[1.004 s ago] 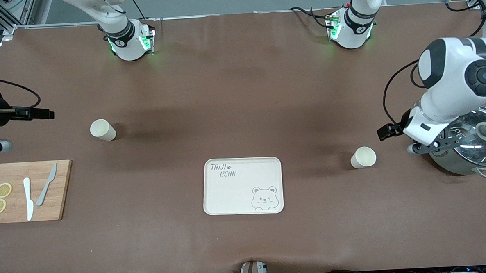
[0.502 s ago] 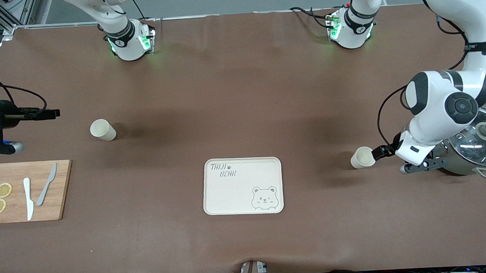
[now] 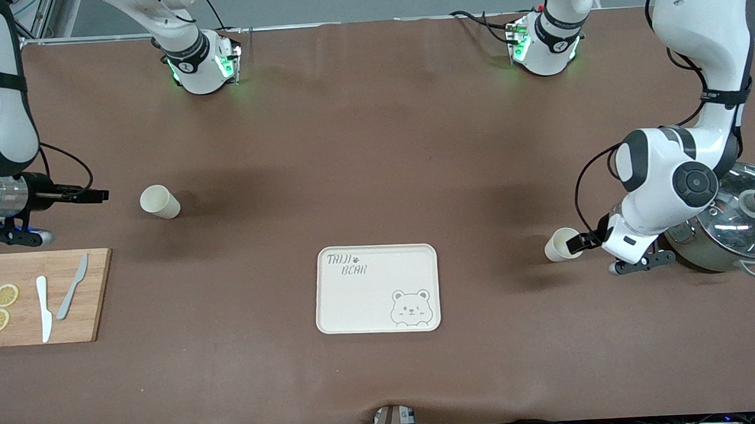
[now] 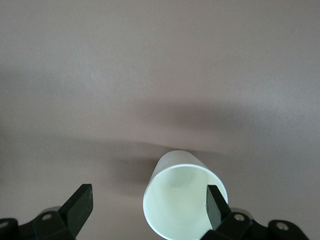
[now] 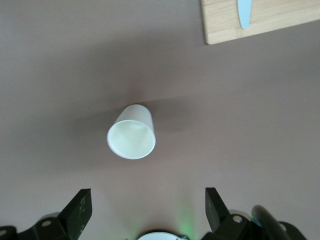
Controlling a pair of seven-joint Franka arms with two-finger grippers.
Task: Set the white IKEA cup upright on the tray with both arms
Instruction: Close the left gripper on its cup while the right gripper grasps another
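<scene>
Brown tabletop [image 3: 374, 142] all around, with the cream tray [image 3: 356, 302] sitting bare near the middle, on the camera side.

Two white cups are in play, neither on the tray. The cup by the pot [image 3: 562, 245] stands roughly at the tray's 3 o'clock, toward the left arm's end. The other cup [image 3: 159, 202] is up around the tray's 10 o'clock, toward the right arm's end, and looks like it's tipped on its side, mouth up and to the left.

Biggest change from a second ago: the left gripper [image 3: 581, 242] was parked up by the steel pot [image 3: 732, 228], and now it's come in above its cup. In the left wrist view the fingers [image 4: 215, 202] are spread wide, one over the cup's mouth and the other off to its left, not clamped on it yet as far as I can see.

The right gripper [image 3: 93, 196] has crept in a bit too, now at about 9 o'clock from the tipped cup, with a gap left. Its fingers [image 5: 216, 205] are spread apart as well, nothing between them, and the cup [image 5: 131, 132] is ahead of them.

Cups and tray haven't budged. The cutting board [image 3: 97, 294] with its knives and lemon slices hasn't either.
</scene>
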